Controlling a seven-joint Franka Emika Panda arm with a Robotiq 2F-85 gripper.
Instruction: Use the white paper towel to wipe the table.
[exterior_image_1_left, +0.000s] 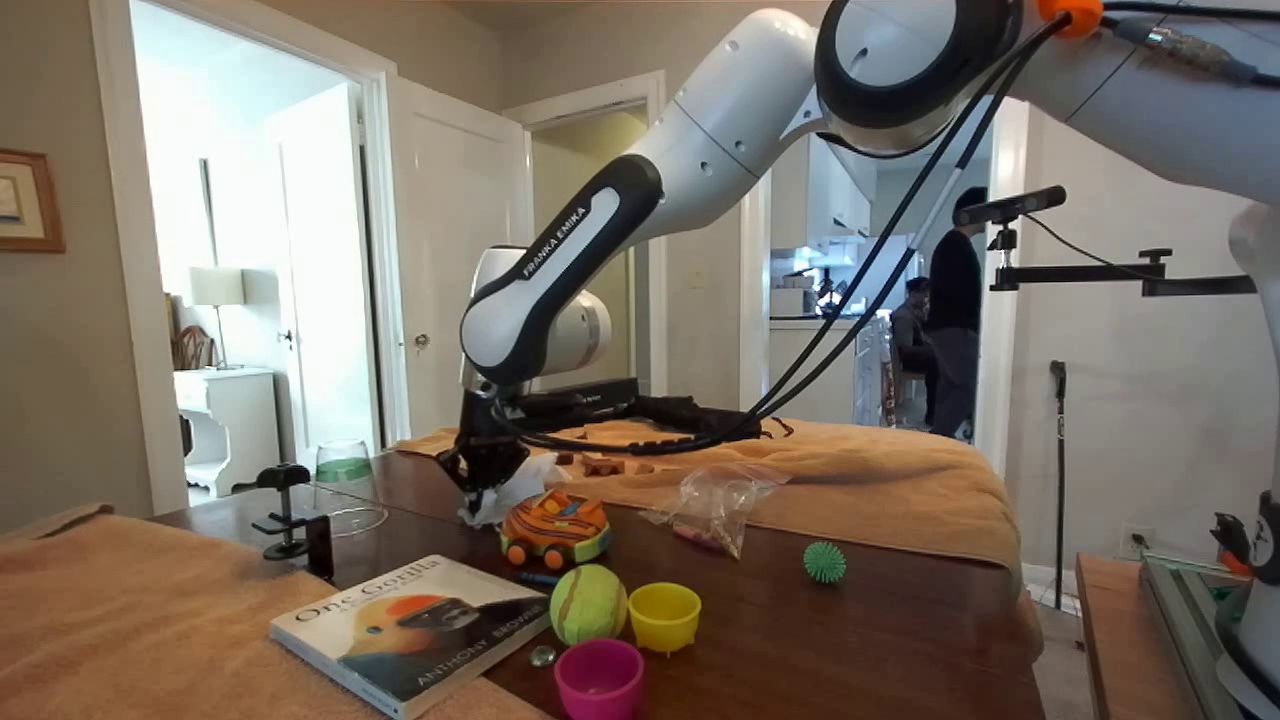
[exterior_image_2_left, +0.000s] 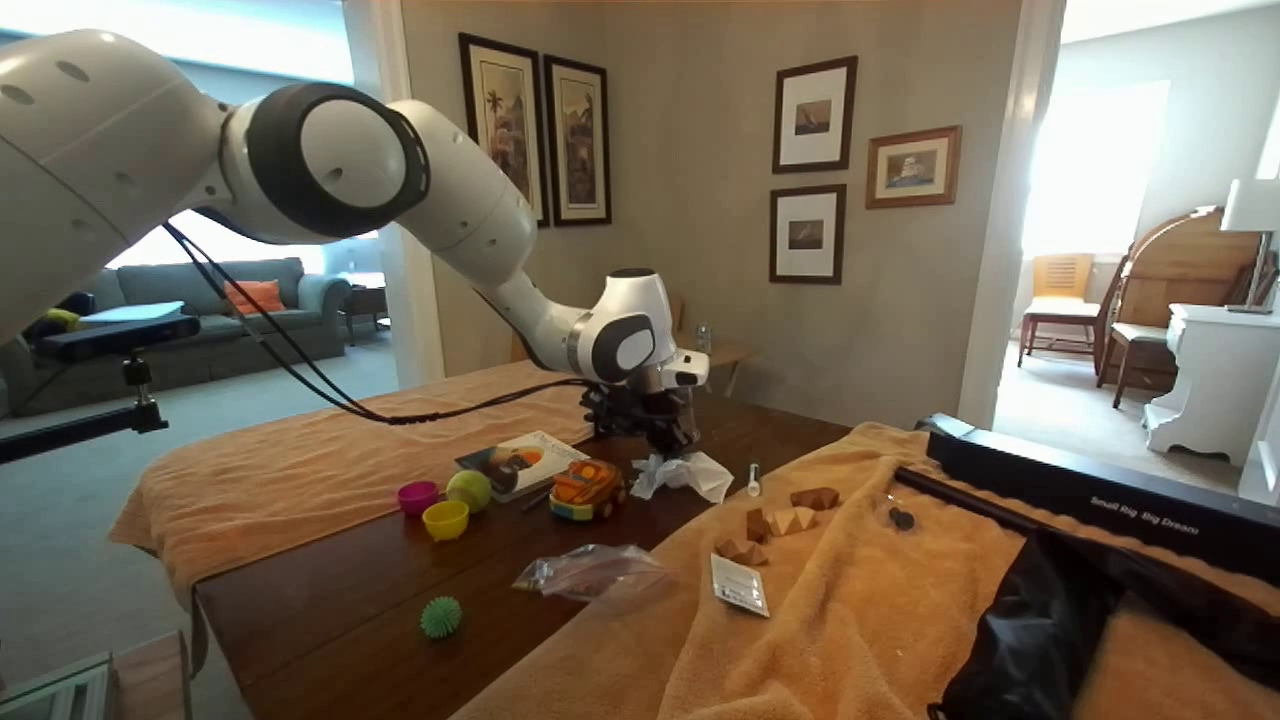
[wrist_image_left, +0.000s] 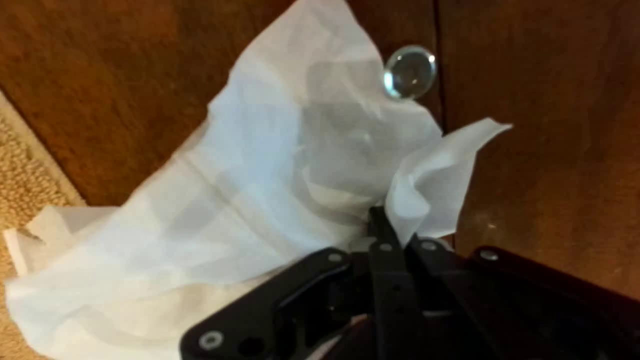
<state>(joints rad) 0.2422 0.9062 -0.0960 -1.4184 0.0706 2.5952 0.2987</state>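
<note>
The white paper towel (wrist_image_left: 240, 165) lies crumpled and spread on the dark brown glossy table (wrist_image_left: 550, 190) in the wrist view. My gripper (wrist_image_left: 392, 232) is shut on a pinched fold of it, which sticks up between the fingertips. In both exterior views the gripper (exterior_image_1_left: 473, 497) (exterior_image_2_left: 676, 448) points down low over the table (exterior_image_1_left: 900, 640) (exterior_image_2_left: 330, 620). The towel shows at its fingers (exterior_image_1_left: 522, 488) (exterior_image_2_left: 692, 474), partly behind the toy car in an exterior view. The fingertips are partly hidden by the towel.
A clear glass bead (wrist_image_left: 410, 72) touches the towel's edge. An orange toy car (exterior_image_1_left: 557, 527) (exterior_image_2_left: 587, 490) stands close beside. A book (exterior_image_1_left: 415, 630), tennis ball (exterior_image_1_left: 588, 605), yellow cup (exterior_image_1_left: 665, 617), pink cup (exterior_image_1_left: 600, 680), plastic bag (exterior_image_1_left: 725, 500), spiky ball (exterior_image_1_left: 824, 562) and clamp (exterior_image_1_left: 287, 510) lie around.
</note>
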